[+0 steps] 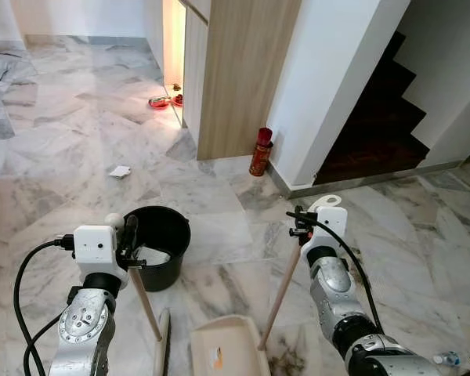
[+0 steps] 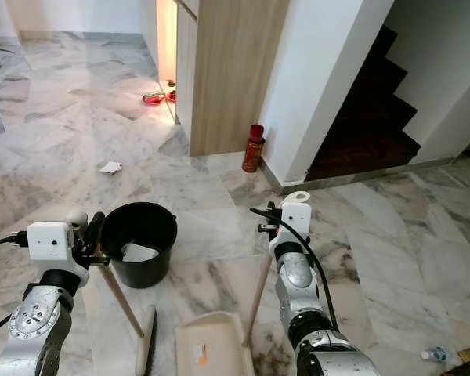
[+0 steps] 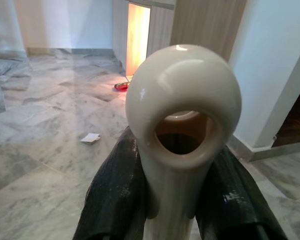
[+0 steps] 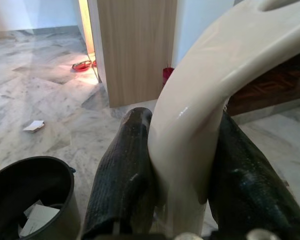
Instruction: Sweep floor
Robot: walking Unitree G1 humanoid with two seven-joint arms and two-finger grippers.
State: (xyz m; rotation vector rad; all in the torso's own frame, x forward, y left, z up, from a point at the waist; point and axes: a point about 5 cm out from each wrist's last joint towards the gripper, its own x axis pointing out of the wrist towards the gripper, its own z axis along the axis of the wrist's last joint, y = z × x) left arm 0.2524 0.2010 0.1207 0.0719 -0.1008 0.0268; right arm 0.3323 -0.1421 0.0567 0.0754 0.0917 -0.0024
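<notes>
The left end effector (image 1: pixel 129 235) is clamped on the broom (image 1: pixel 145 301) handle's looped plastic top, the right end effector (image 1: pixel 301 223) on the dustpan (image 1: pixel 227 352) handle. Both tools look light, stiff and smooth, so a grip may slip. Glossy marble floor (image 1: pixel 78 133); paper scrap (image 1: pixel 120 171) far left, black bucket (image 1: pixel 160 243) near.

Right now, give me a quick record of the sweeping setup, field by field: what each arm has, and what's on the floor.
left gripper: fingers closed around the broom handle near its cream top
right gripper: fingers closed on the dustpan handle below its cream grip
dustpan: cream tray on the floor between the arms
bucket: black, on the floor ahead of the left arm, white paper inside
litter: white paper scrap on the marble floor beyond the bucket
red canister: upright at the wall corner
</notes>
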